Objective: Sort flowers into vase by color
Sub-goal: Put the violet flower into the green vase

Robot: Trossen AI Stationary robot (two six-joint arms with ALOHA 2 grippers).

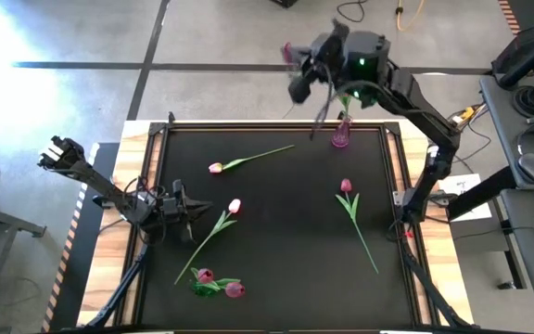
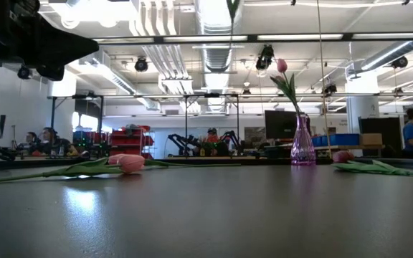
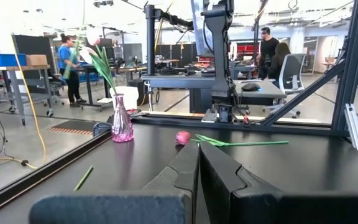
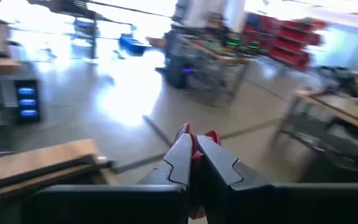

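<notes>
One vase (image 1: pixel 341 135) stands at the upper middle of the overhead frame, with one tulip (image 2: pixel 282 67) in it. Five flowers lie loose on the mat: one at upper centre (image 1: pixel 216 168), one in the middle (image 1: pixel 235 206), one at right (image 1: pixel 346 186), and two at lower left (image 1: pixel 205 276) (image 1: pixel 235 290). One more tulip (image 1: pixel 287 51) hangs at the top. Two arms are present.

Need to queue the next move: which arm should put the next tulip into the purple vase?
Right, probably. The right hand is raised beside the purple glass vase, shut on a dark magenta tulip. The left hand rests low on the black mat, shut and empty.
</notes>
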